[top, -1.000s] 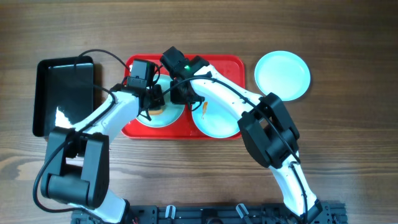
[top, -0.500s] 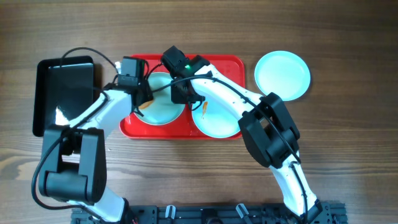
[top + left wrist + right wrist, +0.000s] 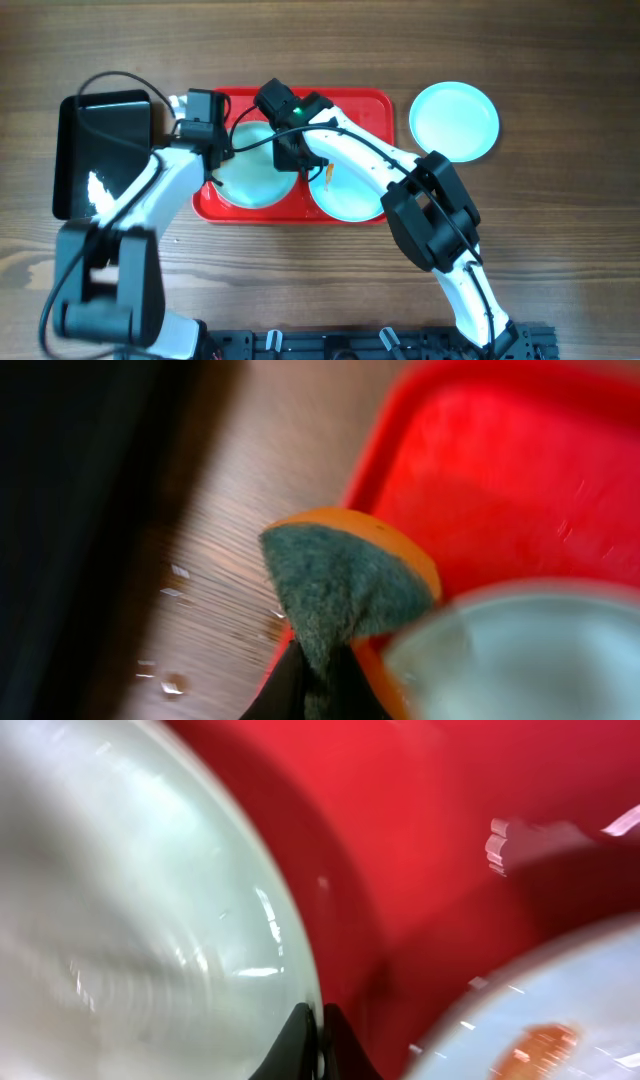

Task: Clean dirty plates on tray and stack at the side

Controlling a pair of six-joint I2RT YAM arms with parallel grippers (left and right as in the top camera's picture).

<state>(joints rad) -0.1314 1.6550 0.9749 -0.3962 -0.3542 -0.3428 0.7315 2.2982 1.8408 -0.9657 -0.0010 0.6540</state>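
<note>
Wooden table (image 3: 560, 250) surrounds the tray (image 3: 370, 104) — left gripper (image 3: 318, 682) clamps a sponge (image 3: 340, 585) by its rim, right gripper (image 3: 318, 1032) pinches a plate (image 3: 130, 920) edge.

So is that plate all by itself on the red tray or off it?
Off. The lone plate lies flat on the wooden table, beside the tray, not touching its rim.

You see a red tray (image 3: 370, 100), pale blue plates (image 3: 454, 121), one smeared orange, an orange sponge (image 3: 340, 585) faced grey-green, a black tray (image 3: 105, 150), and a brown wood-grain table (image 3: 560, 220).
</note>
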